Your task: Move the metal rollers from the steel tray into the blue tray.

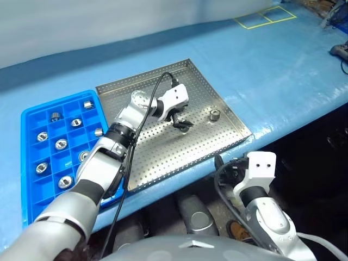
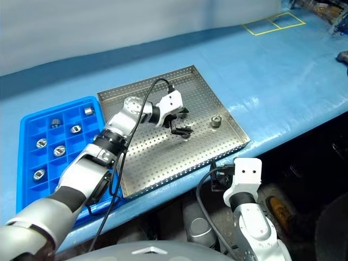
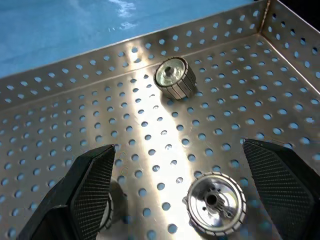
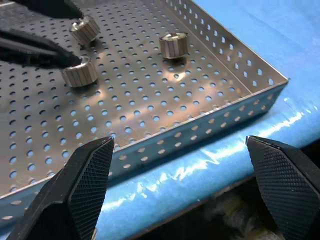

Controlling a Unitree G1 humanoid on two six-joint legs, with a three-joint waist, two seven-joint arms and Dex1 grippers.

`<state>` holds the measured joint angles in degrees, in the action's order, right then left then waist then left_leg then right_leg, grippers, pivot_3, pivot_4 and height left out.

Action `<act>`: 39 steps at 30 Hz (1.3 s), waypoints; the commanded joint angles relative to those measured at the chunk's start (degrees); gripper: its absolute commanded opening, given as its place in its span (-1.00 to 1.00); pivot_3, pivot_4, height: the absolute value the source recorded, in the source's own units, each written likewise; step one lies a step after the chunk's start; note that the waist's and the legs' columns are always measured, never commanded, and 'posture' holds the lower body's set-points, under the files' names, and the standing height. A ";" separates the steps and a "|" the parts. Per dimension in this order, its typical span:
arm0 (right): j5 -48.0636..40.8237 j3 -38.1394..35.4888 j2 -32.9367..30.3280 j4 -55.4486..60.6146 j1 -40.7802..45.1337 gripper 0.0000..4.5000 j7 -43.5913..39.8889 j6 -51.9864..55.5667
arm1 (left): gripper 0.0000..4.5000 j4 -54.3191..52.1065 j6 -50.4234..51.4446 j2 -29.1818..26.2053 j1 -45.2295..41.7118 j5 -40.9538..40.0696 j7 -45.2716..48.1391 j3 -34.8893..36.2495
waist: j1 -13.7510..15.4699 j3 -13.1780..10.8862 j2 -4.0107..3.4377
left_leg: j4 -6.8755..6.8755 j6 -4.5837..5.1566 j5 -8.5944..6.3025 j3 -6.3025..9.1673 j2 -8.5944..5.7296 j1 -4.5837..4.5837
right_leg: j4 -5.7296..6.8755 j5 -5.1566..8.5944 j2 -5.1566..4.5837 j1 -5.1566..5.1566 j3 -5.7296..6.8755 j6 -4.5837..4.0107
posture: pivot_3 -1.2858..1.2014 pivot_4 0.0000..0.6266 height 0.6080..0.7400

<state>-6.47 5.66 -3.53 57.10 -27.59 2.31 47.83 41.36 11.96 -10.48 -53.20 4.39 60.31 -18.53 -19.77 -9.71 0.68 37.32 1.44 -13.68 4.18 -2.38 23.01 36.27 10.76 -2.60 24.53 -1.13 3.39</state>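
Note:
The steel tray [image 1: 163, 157] lies mid-table, with the blue tray [image 1: 31, 206] to its left holding several metal rollers [image 1: 61, 144] in its compartments. My left gripper [image 1: 182, 124] hovers open, low over the steel tray's floor. In the left wrist view one roller [image 3: 216, 203] lies between the open fingers [image 3: 95, 185], another [image 3: 175, 78] lies farther off, and a third peeks from behind a finger. That farther roller [image 1: 215, 115] sits near the tray's right rim. My right gripper [image 4: 180, 190] is open and empty, just off the table's front edge by the steel tray's near right corner.
The table is covered in blue sheeting, and its front edge [image 1: 272, 133] runs close to the steel tray's near corner. Yellow tape squares [image 1: 266, 15] mark the far right. A black cable [image 1: 147, 114] loops along my left arm over the tray.

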 commanded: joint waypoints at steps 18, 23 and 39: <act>-1.02 -0.02 -0.03 1.98 0.89 0.99 -0.01 1.40 | 1.00 -4.88 3.06 3.25 1.70 -0.61 -0.55 -1.36 | 3.31 0.03 -0.05 | 0.47 0.00 0.00 -0.04 -0.04 -0.01 | 0.47 0.00 0.01 -0.01 -0.08 0.00 | -0.27 -0.52 1.00; -0.94 0.03 0.12 2.21 0.44 0.99 0.44 1.09 | 1.00 0.44 0.53 4.22 0.74 1.32 -3.53 -2.27 | 2.29 0.04 -0.05 | 0.60 0.00 0.00 -0.10 -0.03 -0.06 | 0.56 -0.01 0.03 -0.06 -0.09 0.01 | -0.29 -0.52 1.00; -0.92 0.12 -0.12 1.96 0.78 1.00 0.57 0.99 | 0.31 7.82 -1.54 4.63 -1.08 0.31 -7.34 0.55 | 0.63 0.04 -0.04 | 0.60 0.01 -0.01 -0.16 -0.02 -0.05 | 0.54 -0.04 0.02 -0.05 -0.11 0.07 | -0.29 -0.52 1.00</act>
<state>-7.19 5.73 -3.77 57.03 -27.18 2.86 49.29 51.49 10.22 -5.75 -52.93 5.59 52.30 -19.21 -19.14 -9.67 0.64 37.92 1.45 -13.69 4.01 -2.41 22.96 36.80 10.73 -2.58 24.47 -1.24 3.46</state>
